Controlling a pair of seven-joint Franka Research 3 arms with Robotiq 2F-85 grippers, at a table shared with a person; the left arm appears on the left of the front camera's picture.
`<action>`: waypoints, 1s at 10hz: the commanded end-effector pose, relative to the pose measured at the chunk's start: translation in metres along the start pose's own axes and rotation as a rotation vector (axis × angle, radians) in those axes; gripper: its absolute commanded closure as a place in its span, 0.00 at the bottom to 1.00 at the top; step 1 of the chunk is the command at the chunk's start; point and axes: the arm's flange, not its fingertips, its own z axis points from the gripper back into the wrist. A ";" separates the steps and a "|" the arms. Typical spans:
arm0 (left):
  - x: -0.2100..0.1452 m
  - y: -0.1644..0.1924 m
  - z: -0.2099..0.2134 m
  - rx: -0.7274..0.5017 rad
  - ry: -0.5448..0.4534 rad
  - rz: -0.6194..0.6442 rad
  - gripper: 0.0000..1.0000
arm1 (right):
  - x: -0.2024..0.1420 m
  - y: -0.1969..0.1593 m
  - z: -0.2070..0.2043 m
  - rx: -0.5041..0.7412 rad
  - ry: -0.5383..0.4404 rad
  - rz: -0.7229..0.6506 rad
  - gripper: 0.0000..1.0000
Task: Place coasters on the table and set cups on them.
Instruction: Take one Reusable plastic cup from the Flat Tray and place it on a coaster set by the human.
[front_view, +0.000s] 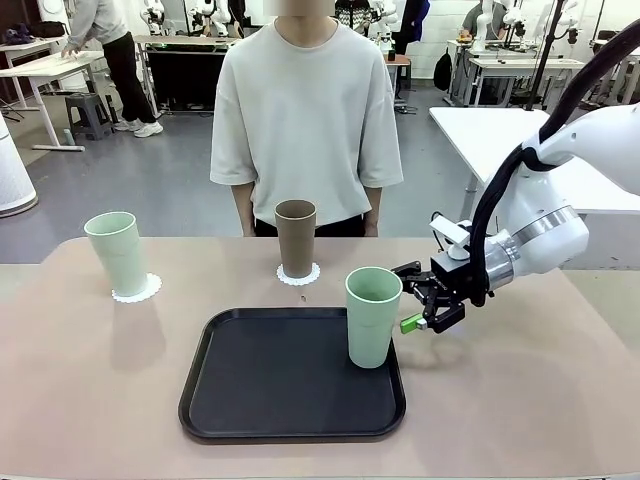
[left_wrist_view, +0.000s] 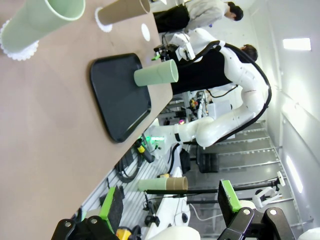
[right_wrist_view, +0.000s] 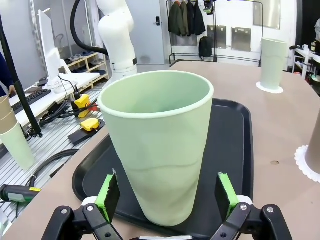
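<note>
on the tan table (front_view: 560, 400), a green cup (front_view: 373, 315) stands upright, mouth up, just in front of the open right gripper (front_view: 420, 300) fingers.

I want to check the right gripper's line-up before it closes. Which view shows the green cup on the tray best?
The right wrist view: the green cup stands large just in front of the open right gripper pads. The front view shows it on the tray's right edge; the left wrist view shows it small and sideways.

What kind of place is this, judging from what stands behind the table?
Most likely a robotics lab or workshop. Behind the tan table stand several white work tables bearing other robot arms; the right wrist view shows cables beside the table and jackets on a coat rack.
</note>
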 end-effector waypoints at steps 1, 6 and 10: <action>0.000 -0.004 -0.002 0.002 -0.023 0.016 0.00 | -0.003 -0.009 -0.006 0.005 -0.005 -0.002 0.00; 0.000 -0.004 -0.002 0.002 -0.023 0.016 0.00 | -0.003 -0.012 -0.020 0.033 -0.002 0.001 0.00; 0.000 -0.004 -0.002 0.002 -0.023 0.016 0.00 | -0.004 -0.016 -0.032 0.065 -0.001 -0.003 0.00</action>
